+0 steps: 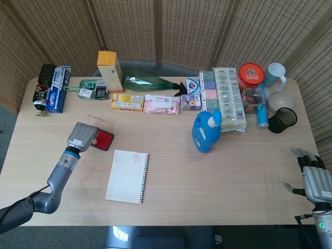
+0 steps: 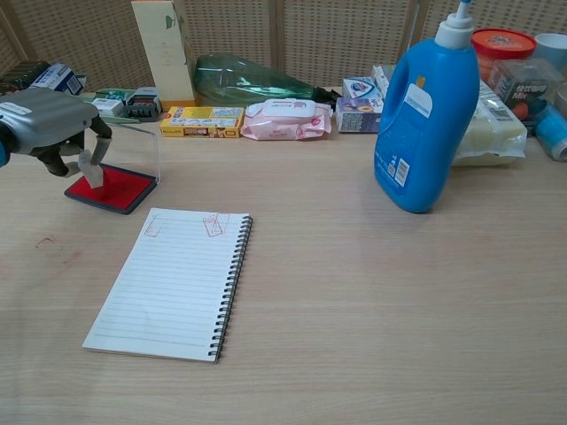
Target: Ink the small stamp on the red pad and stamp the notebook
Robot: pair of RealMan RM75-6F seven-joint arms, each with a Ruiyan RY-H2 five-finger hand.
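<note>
Left hand (image 2: 49,128) fingers (image 2: 81,158) pinch small stamp (image 2: 91,168) on red pad (image 2: 120,189).

Left hand (image 2: 49,124) presses small stamp (image 2: 91,168) onto red pad (image 2: 115,189).

left hand (image 1: 83,136) is showing a boxy silver-grey shell | blue wrist ring | right hand (image 1: 313,179) is sporting grey-black fingers

Left hand (image 2: 49,124) over the ink pad (image 2: 120,190), stamp (image 2: 90,168) in its fingers touching it. Notebook (image 2: 173,283) to its right, nearer the table edge. Detergent bottle (image 2: 421,115) far right.
</note>
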